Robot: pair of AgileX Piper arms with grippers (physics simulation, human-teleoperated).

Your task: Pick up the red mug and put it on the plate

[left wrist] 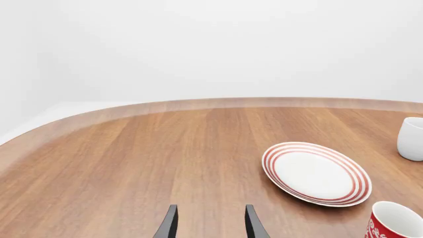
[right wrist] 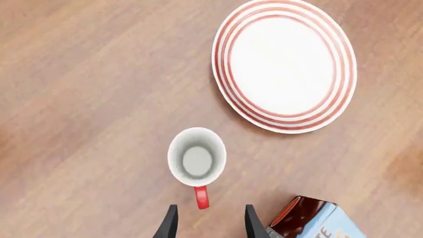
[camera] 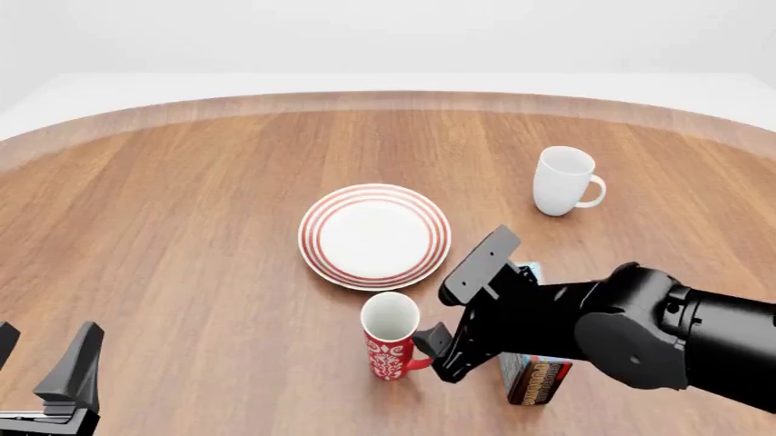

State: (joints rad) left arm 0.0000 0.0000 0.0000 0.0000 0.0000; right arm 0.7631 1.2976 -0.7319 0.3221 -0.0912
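Right gripper (right wrist: 207, 223) open, holding nothing; both fingertips show in the right wrist view with a clear gap between them. That view looks straight down: red mug (right wrist: 196, 159) upright, white inside visible, red handle pointing back toward the gripper and sitting in line with the gap between the fingertips. Plate (right wrist: 284, 65) lies beyond the mug, apart from it. Corner of a blue-and-brown carton (right wrist: 310, 220) sits just beside one finger.

Front view: right gripper (camera: 439, 350) hangs just right of the red mug (camera: 391, 337), at handle height, not yet around it. Mug stands near the plate's (camera: 374, 235) near edge, not touching. Carton (camera: 533, 377) sits under the right arm. White mug (camera: 564, 181) well apart, far right. Left gripper (camera: 49, 381) sits at the bottom left corner, far from everything.

Left wrist view: left gripper (left wrist: 209, 225) open, empty, bare table (left wrist: 132, 163) ahead. Plate (left wrist: 316, 173) and the rim of the red mug (left wrist: 395, 224) lie off to the side.

Judgement: right arm is clearly nearer. Handle faces it, so a straight approach along the handle axis should do, then a short carry forward to the plate.
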